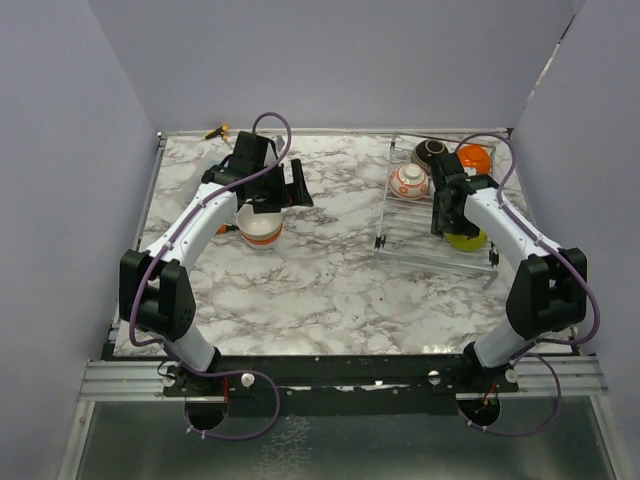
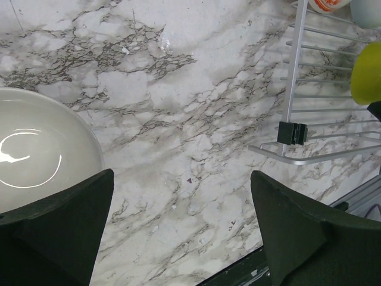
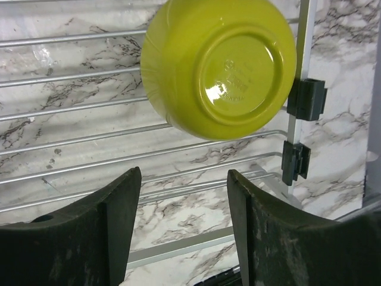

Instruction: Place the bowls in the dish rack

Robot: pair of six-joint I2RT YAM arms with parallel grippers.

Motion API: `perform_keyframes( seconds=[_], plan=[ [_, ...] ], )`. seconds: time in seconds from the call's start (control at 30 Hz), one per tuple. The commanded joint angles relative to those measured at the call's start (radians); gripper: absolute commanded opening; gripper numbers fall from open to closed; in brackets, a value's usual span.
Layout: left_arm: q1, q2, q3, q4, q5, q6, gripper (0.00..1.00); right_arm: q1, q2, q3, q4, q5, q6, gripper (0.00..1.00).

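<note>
As the lime green round bowl (image 3: 217, 65) lies upturned in the silver wire dish rack (image 3: 71, 107), right gripper (image 3: 183, 179) gapes empty; left gripper (image 2: 181, 179) (wide too) is not squarely over the seemingly stacked white round bowl (image 2: 36, 155) left of it.

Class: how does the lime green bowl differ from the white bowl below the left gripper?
Colour: the lime green bowl is green, the white bowl white. Place: the green one lies in the dish rack; the white one is outside it. Pose: the green one is tipped, its base showing; the white one sits mouth up. Both are round and unheld.
</note>
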Motion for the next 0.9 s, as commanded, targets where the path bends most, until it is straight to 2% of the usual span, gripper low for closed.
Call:
perform_keyframes(
  seconds=[0.0,0.17,0.4,0.57,0.87],
  plan=[
    [0.006,-0.009,0.022,-0.008,-0.067,-0.034,0.96,-0.032,-0.046,-0.083,0.090,-0.087,0.070,0.62],
    [0.009,-0.016,0.029,-0.008,-0.115,-0.051,0.96,-0.087,-0.026,-0.137,0.207,-0.120,0.037,0.61],
    [0.031,-0.044,0.021,-0.013,-0.178,-0.061,0.97,-0.153,0.047,-0.090,0.289,-0.116,-0.028,0.59],
    [0.066,-0.071,0.003,-0.020,-0.231,-0.077,0.98,-0.167,0.084,-0.041,0.279,-0.083,-0.016,0.59],
    [0.133,-0.145,-0.079,-0.041,-0.448,-0.131,0.99,-0.169,0.074,-0.013,0.203,0.037,0.080,0.64]
  ],
)
